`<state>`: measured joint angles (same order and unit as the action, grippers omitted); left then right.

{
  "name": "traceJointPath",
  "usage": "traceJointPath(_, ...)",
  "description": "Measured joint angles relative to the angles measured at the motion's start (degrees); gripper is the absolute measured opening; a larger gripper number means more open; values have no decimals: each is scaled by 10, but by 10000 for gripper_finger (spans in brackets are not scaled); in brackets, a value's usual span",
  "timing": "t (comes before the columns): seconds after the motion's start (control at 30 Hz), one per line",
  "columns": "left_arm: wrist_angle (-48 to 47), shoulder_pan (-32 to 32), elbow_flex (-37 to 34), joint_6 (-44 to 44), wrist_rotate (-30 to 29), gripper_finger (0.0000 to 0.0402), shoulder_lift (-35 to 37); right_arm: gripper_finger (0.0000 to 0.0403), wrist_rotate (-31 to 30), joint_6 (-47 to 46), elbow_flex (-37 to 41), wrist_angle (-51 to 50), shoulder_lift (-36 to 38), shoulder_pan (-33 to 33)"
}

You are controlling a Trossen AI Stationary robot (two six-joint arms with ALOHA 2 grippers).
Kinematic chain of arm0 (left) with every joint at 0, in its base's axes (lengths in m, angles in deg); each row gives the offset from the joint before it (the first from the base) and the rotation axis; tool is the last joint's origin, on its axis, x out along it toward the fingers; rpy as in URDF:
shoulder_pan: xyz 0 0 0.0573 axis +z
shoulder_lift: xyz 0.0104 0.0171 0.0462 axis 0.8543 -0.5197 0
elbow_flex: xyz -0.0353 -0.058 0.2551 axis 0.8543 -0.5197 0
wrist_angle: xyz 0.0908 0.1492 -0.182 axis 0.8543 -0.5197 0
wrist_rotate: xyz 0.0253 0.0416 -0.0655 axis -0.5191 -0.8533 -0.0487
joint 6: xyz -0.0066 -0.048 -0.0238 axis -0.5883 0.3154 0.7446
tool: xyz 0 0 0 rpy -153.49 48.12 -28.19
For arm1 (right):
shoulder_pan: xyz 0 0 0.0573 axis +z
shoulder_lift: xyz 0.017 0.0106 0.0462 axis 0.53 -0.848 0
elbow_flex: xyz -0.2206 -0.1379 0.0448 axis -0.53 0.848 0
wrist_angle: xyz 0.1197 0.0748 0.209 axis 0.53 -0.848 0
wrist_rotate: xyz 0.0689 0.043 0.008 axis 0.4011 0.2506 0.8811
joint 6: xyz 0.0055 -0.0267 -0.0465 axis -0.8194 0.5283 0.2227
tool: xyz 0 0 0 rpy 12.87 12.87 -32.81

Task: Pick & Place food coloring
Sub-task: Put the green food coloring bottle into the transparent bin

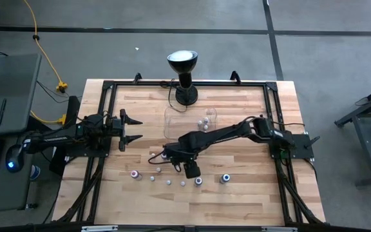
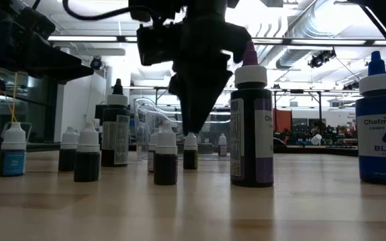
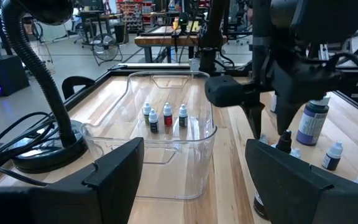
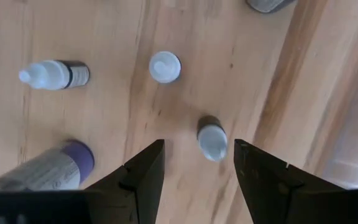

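I hold the right gripper point(image 4: 194, 165) above the small white-capped food coloring bottle point(image 4: 212, 139), jaws released, nothing between them. The bottle stands upright on the wooden surface point(image 4: 241, 62), near the clear plastic tray point(image 1: 172, 125), which already holds a few bottles. I should come straight down, centre the cap between the jaws, and avoid the purple-capped bottle point(image 4: 73, 155) nearby. The left gripper point(image 1: 131, 127) waits open at the left side.
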<state>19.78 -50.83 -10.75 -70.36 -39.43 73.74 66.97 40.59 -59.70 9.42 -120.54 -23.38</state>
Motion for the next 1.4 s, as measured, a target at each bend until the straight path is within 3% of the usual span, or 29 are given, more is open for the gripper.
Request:
traceJointPath(0.53, 0, 0, 0, 0, 0, 278, 0, 172, -1, 0, 0, 7, -15, 0)
traceJointPath(1.2, 0, 0, 0, 0, 0, 278, 0, 40, 1, -25, 0, 5, -10, 0)
traceJointPath(1.4, 0, 0, 0, 0, 0, 278, 0, 37, 9, -49, 0, 5, 19, 0)
